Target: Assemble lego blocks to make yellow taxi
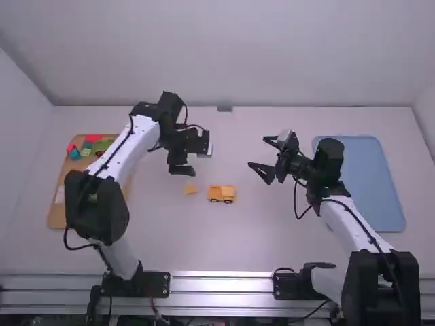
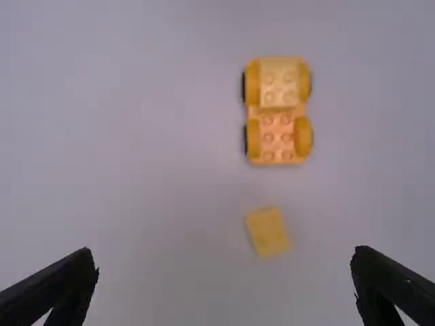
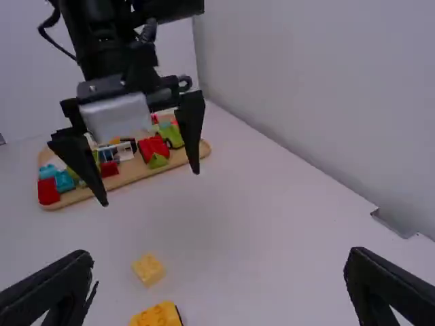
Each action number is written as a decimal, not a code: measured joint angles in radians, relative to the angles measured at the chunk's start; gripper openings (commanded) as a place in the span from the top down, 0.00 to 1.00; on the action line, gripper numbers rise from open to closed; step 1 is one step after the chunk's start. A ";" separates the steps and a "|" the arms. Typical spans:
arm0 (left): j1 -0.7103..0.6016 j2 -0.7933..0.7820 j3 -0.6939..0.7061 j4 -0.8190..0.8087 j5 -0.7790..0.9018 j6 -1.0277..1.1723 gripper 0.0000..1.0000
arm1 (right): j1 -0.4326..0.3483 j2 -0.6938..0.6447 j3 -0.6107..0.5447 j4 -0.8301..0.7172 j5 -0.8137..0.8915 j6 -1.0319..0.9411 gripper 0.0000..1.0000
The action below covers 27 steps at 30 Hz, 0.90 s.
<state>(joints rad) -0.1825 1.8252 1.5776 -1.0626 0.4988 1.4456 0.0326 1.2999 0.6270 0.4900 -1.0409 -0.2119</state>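
Adding the loose yellow block (image 2: pixel 268 232), near the wide-spread, empty left pincer (image 2: pixel 224 261), to the wheeled car body (image 2: pixel 279 112) farther from it seems next, calling for lowering and gripping, while the right pincer (image 1: pixel 258 153) gapes empty.

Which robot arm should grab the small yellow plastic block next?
The left, I think: its open black pincer hovers near the small yellow block. The right arm's black pincer is open too, but farther off, beyond the yellow wheeled toy car.
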 measured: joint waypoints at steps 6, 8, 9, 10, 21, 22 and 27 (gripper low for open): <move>0.122 0.000 -0.186 0.097 0.222 0.119 0.01 | 0.000 0.000 0.000 0.000 0.000 0.000 0.01; 0.146 0.000 -0.254 0.121 0.284 0.135 0.01 | 0.000 0.000 0.000 0.000 0.000 0.000 0.01; 0.156 0.000 -0.288 0.136 0.316 0.144 0.01 | 0.000 0.000 0.000 0.000 0.000 0.001 0.01; 0.167 0.000 -0.332 0.161 0.357 0.152 0.01 | 0.000 0.000 0.000 0.000 0.000 0.000 0.01; 0.190 0.000 -0.560 0.445 0.492 0.164 0.01 | 0.000 0.000 0.000 0.000 0.000 0.002 0.01; 0.190 0.000 -0.576 0.477 0.495 0.156 0.01 | 0.000 0.000 0.000 0.000 0.000 0.002 0.01; 0.190 0.000 -0.716 0.782 0.500 0.046 0.01 | 0.000 0.000 0.000 0.000 0.000 0.004 0.01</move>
<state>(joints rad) 0.0074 1.8248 0.8612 -0.2806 0.9985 1.4918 0.0326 1.2999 0.6270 0.4896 -1.0409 -0.2081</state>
